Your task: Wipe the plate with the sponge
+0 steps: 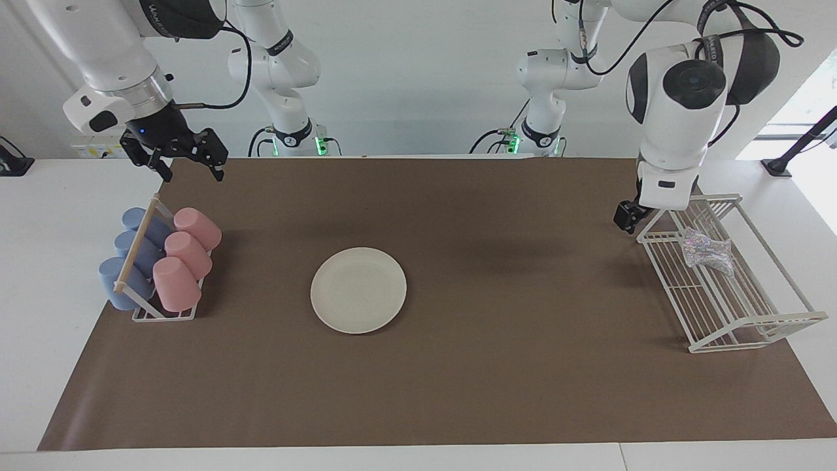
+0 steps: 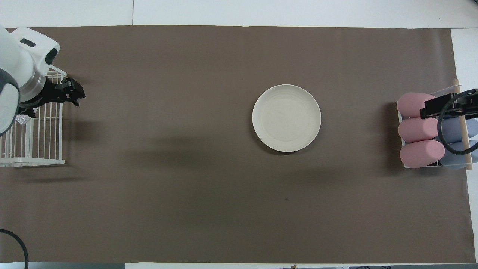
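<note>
The cream-white plate (image 1: 358, 290) (image 2: 286, 118) lies flat and bare in the middle of the brown mat. The speckled silvery sponge (image 1: 707, 252) rests inside the white wire rack (image 1: 739, 327) at the left arm's end of the table; in the overhead view only a sliver of the sponge (image 2: 22, 119) shows under the arm. My left gripper (image 1: 628, 216) (image 2: 73, 93) hangs open and holds nothing, over the rack's edge that faces the plate, beside the sponge and apart from it. My right gripper (image 1: 191, 171) (image 2: 433, 106) hovers open and holds nothing above the cup rack.
A white cup rack (image 1: 163, 314) with a wooden bar holds three pink cups (image 1: 186, 252) and three blue cups (image 1: 127, 261) upside down at the right arm's end. A brown mat (image 1: 458, 392) covers most of the table.
</note>
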{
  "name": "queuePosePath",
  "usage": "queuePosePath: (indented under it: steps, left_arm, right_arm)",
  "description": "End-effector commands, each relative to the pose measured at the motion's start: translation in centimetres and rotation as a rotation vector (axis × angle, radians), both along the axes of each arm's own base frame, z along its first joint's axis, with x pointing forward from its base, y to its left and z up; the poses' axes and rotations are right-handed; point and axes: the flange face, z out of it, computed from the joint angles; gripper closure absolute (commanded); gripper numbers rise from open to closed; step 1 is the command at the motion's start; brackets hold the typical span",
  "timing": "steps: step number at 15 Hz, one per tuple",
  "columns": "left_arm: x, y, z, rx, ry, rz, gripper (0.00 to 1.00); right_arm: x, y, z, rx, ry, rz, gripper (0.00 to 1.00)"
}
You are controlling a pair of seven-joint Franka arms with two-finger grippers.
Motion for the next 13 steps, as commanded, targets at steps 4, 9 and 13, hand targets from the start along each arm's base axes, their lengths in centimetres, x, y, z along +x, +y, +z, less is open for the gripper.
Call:
queuePosePath:
  steps: [4, 9, 13]
  left_arm:
    - [-3.5, -1.4, 3.4, -0.217, 0.054, -0.080, 0.00]
    - [-5.1, -0.9, 5.2, -0.235, 0.110, -0.274, 0.00]
    - [-4.5, -1.0, 5.9, -0.233, 0.061, -0.276, 0.00]
  right_arm:
    - [-0.1, 0.3, 0.3, 0.000, 0.010, 0.027, 0.00]
    - [-0.1, 0.4, 0.3, 0.000, 0.014, 0.029, 0.00]
    - [-0.1, 0.3, 0.3, -0.004, 0.014, 0.027, 0.00]
